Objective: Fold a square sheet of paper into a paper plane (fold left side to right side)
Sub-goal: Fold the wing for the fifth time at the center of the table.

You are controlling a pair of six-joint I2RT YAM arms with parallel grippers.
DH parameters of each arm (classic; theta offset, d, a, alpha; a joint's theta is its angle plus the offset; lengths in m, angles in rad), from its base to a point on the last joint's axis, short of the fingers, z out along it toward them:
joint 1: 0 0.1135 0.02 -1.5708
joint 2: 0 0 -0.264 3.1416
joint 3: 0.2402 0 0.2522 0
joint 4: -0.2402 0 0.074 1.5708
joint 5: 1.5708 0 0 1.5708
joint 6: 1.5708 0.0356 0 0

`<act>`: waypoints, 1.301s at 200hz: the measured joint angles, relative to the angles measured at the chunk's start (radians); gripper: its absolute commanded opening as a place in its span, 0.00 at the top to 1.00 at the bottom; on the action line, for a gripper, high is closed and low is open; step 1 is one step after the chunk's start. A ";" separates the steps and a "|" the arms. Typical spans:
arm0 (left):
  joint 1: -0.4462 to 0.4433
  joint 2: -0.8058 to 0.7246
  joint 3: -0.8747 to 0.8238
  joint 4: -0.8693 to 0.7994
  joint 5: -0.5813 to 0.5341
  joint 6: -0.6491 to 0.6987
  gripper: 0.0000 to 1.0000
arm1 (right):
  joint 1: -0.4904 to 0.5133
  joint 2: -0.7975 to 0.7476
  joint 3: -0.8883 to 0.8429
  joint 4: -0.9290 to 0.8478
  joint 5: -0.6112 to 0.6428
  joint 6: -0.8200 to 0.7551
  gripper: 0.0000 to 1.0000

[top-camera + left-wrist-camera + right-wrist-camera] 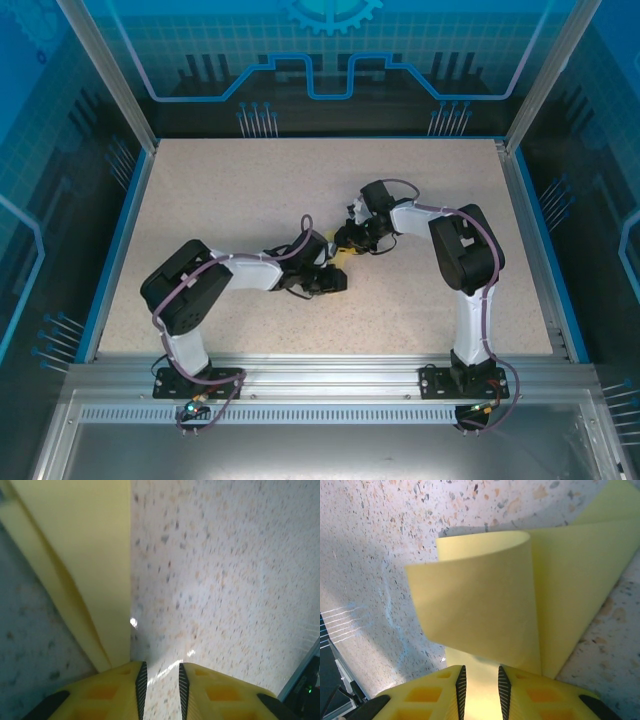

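Note:
The square sheet of paper is pale yellow and lies on the table with one flap curled up and over itself. My right gripper stands over it, jaws a little apart, with flat paper showing in the gap between the fingers. My left gripper is open by a narrow gap with bare table between its pads. The folded paper runs along the left side of its left finger. From above, both grippers meet at the table's middle, left gripper and right gripper, with a sliver of paper between them.
The speckled beige table is bordered by a blue rim and an aluminium rail at the near edge. Transparent blue walls enclose the back and both sides.

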 measured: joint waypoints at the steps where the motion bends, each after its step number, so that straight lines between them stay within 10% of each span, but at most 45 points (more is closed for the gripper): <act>1: -0.001 -0.001 -0.002 0.000 0.000 0.000 0.72 | 0.000 0.000 0.000 0.000 0.000 0.000 0.72; 106: 0.013 -0.210 -0.042 -0.117 0.042 -0.019 0.66 | 0.000 0.000 0.000 0.000 -0.002 0.000 0.72; 260: 0.062 0.083 0.127 -0.090 0.049 0.021 0.75 | -0.006 -0.008 -0.006 0.007 -0.021 0.000 0.76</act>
